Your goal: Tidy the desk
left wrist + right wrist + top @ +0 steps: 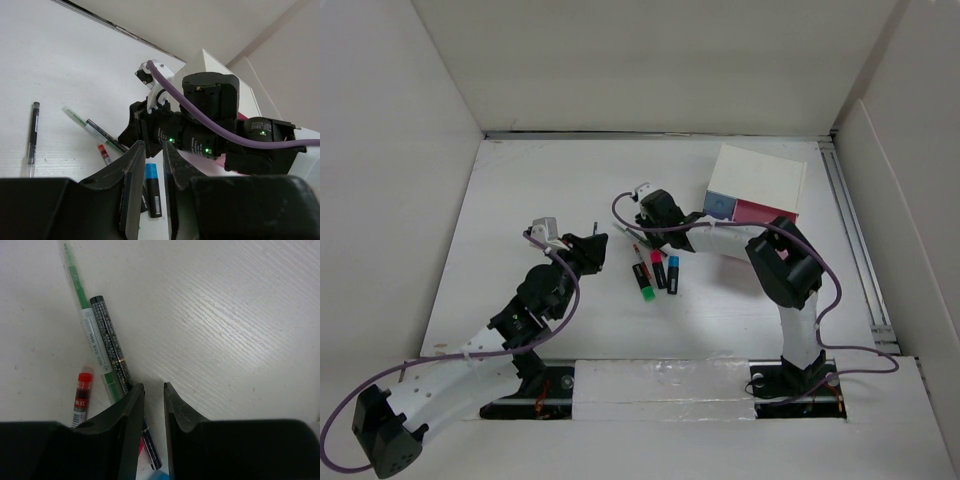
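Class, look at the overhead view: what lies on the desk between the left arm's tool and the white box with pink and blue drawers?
The right arm's tool and a cluster of pens and highlighters lie between the left tool and the box, seen in the top view.

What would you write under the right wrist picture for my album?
Right gripper hovering nearly shut over a black pen, a green pen and a red-capped pen on the desk.

Three highlighters, four pens, one drawer box, two arms
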Controlling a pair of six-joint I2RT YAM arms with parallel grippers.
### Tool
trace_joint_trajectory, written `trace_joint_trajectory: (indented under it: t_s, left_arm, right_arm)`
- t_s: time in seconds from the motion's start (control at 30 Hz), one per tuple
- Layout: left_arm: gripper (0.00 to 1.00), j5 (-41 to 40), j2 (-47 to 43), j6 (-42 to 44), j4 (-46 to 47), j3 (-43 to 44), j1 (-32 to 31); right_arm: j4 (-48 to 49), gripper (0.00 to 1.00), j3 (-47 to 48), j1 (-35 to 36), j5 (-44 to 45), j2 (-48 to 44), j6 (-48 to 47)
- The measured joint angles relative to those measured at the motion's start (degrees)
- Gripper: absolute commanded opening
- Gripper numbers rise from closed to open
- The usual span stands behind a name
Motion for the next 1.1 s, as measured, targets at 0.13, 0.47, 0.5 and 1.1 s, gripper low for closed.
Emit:
trace_joint_trajectory:
  t_s: [0.13,0.47,0.5,1.1]
  left_arm:
    - [0.17,0.09,0.13,0.0,-0.02,0.0,0.0]
    - [0.17,0.09,0.17,0.0,-0.02,0.0,0.0]
    - [0.17,0.09,0.17,0.0,-0.02,0.02,0.0]
    - [0.17,0.09,0.17,0.0,-0.02,0.02,0.0]
  right_arm:
    - [-0.04,0.26,0.0,0.09,-0.7,0.0,0.33]
    - [0.42,0.26,-2.54,0.76,0.37,-4.26,0.61]
    - [0.59,0.26,-2.54,0.83,0.35,-5.18,0.59]
    - [1.09,0.3,-0.22,2.38,-0.33,-0.46,-0.55]
